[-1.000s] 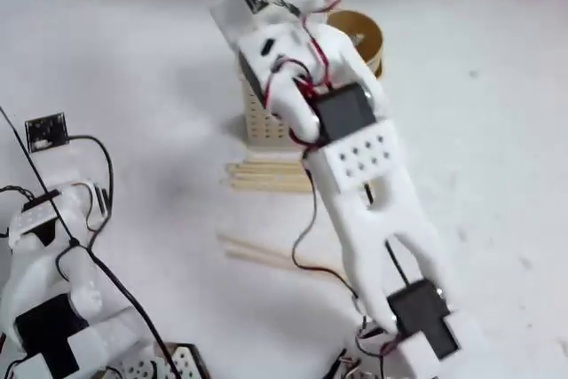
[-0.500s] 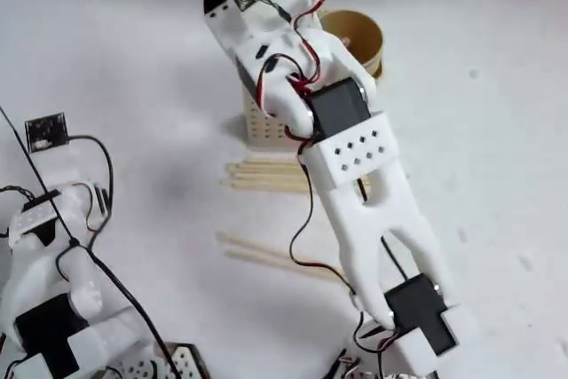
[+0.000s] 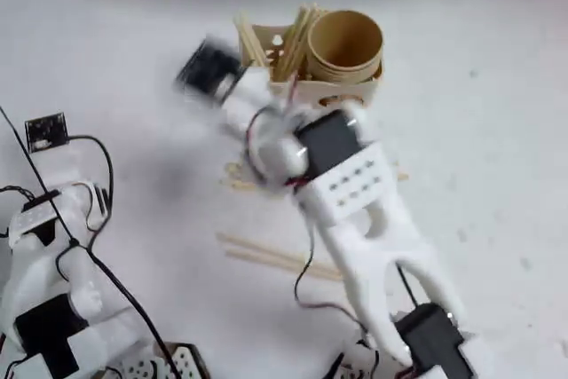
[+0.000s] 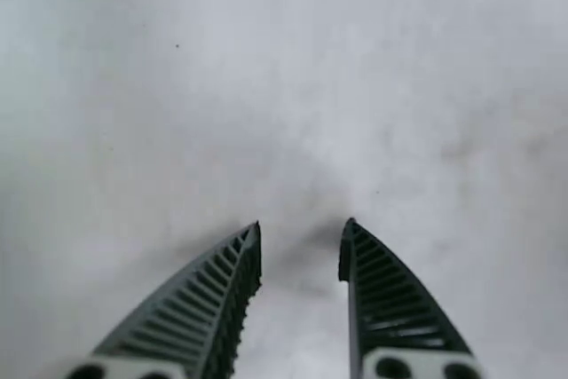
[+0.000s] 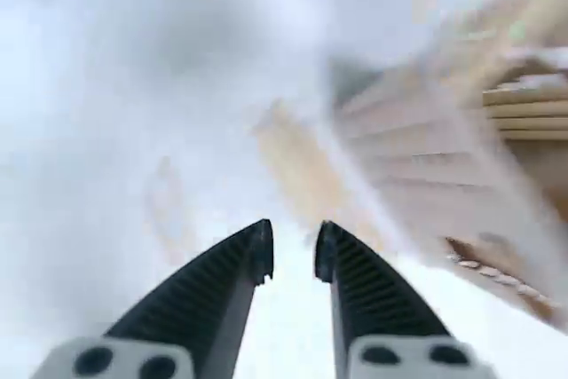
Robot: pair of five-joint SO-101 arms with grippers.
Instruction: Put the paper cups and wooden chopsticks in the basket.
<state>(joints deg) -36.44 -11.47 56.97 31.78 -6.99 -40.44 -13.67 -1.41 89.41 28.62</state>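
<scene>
Now the right arm (image 3: 355,206) has swung down and away from the top of the high view. A second ago it covered the pale perforated plastic basket (image 3: 342,90); the basket now stands uncovered at upper centre. A tan paper cup (image 3: 344,42) sits upright in its right part, and several wooden chopsticks (image 3: 297,35) lean in the part beside it, so a delivery looks just finished.

Loose wooden sticks remain on the white table (image 3: 497,130). One bundle (image 3: 238,175) lies just below the basket, partly under the arm, and a pair (image 3: 271,257) lies lower, at centre. The task is therefore only partly done, and these probably come next.

The right arm stretches from the lower right edge up toward the basket, its wrist blurred with motion. The right hand (image 5: 293,250) points down at the table with its jaws a narrow gap apart and nothing between them. The left arm (image 3: 44,290) is folded at lower left; the left hand (image 4: 300,250) is somewhat wider and empty above bare table.
</scene>
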